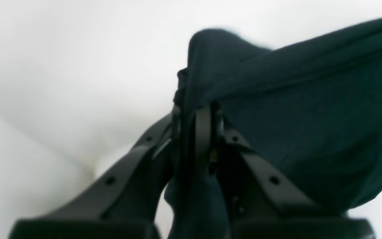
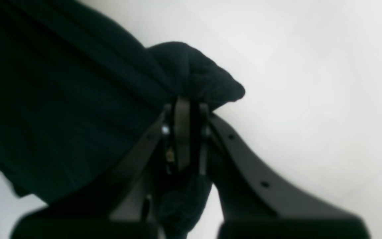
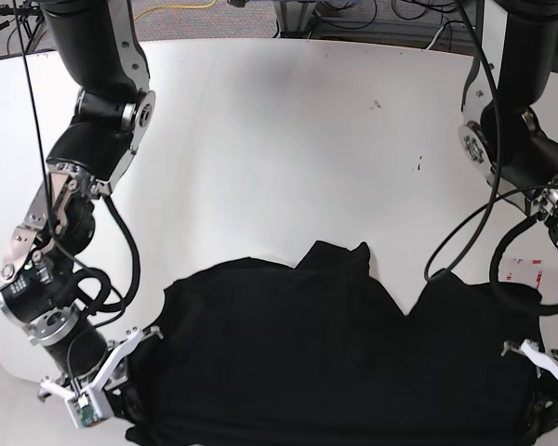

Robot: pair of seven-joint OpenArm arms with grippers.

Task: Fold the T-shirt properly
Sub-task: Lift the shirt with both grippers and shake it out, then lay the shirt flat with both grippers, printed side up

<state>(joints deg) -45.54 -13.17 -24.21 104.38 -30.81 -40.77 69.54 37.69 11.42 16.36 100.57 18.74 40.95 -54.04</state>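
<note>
Fingers of left gripper point(image 1: 196, 124) pinched tight on T-shirt point(image 3: 335, 362) fold, cloth bunched above tips. Right gripper point(image 2: 186, 127) same, clamped on hem. Shirt spread across lower frame in base view, held up above white table point(image 3: 288, 139).

Right gripper point(image 2: 186, 132) is seen from behind, jaws pressed together on a bunch of the black T-shirt point(image 2: 61, 116). A knob of cloth is pushed out past the fingertips toward 12 o'clock. The rest of the cloth is spread from the pinch toward 9 and 10 o'clock, with a taut ridge running to the upper left. Plain white table point(image 2: 310, 83) is seen from 1 to 4 o'clock.
</note>
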